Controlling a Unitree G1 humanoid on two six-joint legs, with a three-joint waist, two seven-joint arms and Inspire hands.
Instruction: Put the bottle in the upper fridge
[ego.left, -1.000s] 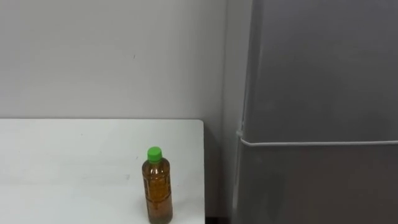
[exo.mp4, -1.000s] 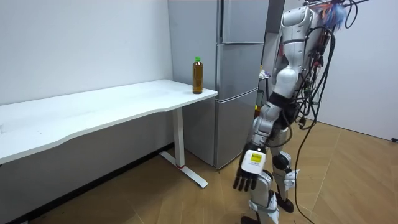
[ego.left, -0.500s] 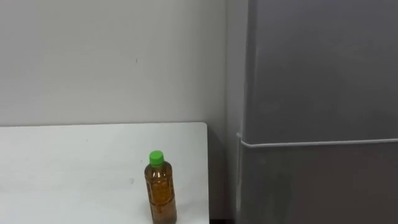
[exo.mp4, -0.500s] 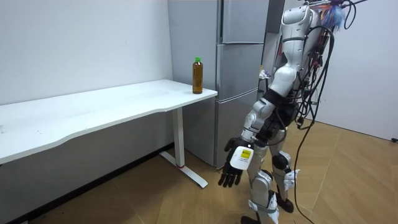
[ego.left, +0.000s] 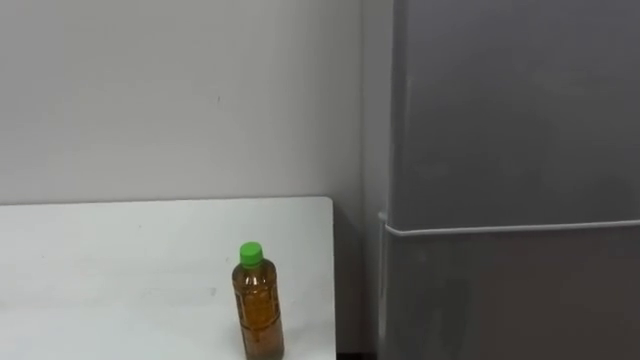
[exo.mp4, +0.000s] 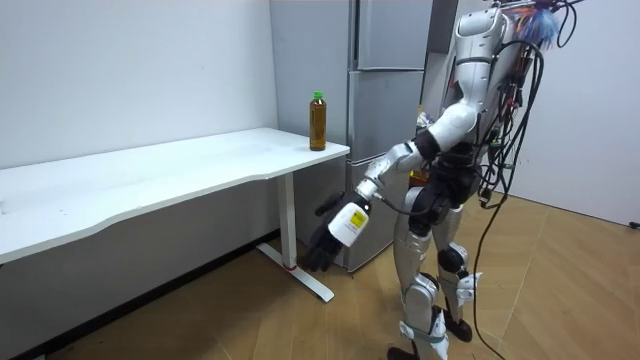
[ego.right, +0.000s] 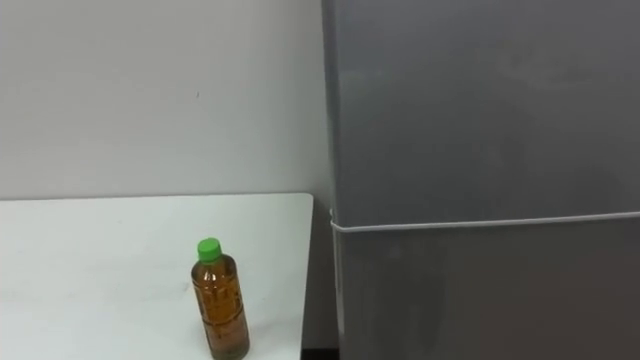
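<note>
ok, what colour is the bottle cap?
Bright green cap on the bottle, clearest in the left eye view.

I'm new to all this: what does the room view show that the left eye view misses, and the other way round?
The room view takes in the robot itself, standing on a wooden floor before the fridge, its left hand held out with relaxed fingers, lower than the top of the table. The left eye view gives the fridge's front head-on, with the seam between two of its doors. Both share the green-capped bottle, upright near the table's corner beside the shut fridge.
</note>
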